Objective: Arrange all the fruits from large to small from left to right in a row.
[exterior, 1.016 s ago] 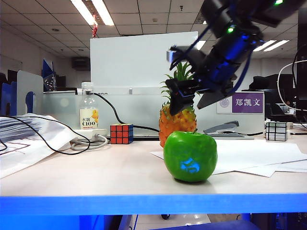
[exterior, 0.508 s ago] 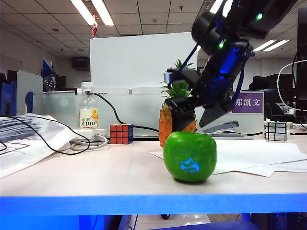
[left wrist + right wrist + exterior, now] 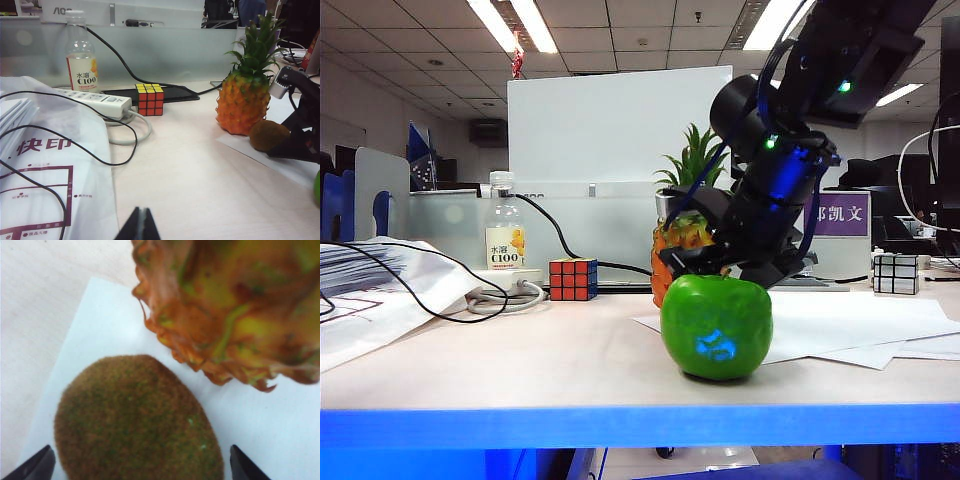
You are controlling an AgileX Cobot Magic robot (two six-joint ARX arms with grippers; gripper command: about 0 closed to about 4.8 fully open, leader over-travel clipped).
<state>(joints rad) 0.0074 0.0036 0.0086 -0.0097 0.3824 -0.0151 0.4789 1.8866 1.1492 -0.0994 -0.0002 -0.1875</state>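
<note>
Seen from the table-level camera: a glossy green apple (image 3: 716,327) nearest the front edge of the pale table (image 3: 520,350), hiding whatever lies straight behind it; behind it the pineapple (image 3: 685,240), upright, orange-yellow and knobbly with a spiky green crown; the right gripper (image 3: 720,268) low between the two, dark and angular, fingertips lost behind the apple's top. Only from the left wrist camera: the kiwi (image 3: 269,135), a fuzzy brown oval lying on white paper (image 3: 295,170) just beside the pineapple's (image 3: 246,100) base, with the black right gripper (image 3: 302,142) alongside it, and a sliver of apple (image 3: 317,187) at the frame edge. Only from the right wrist camera: the kiwi (image 3: 137,420) up close, matted brown-green fuzz, lying between the two dark fingertips (image 3: 35,466) of the right gripper (image 3: 140,467), jaws spread wide to either side and, as far as visible, not yet touching it; above it the pineapple's (image 3: 235,305) scaly rind, blurred. Left gripper (image 3: 141,226) level, well above the table, well apart from the fruit, its two dark fingers pressed together to a point. Elsewhere: a colourful puzzle cube (image 3: 573,279), a plastic drink bottle (image 3: 505,235), a white power strip (image 3: 97,98) with black cables, and possibly a second cube (image 3: 897,272) at far right, too small to be sure.
</note>
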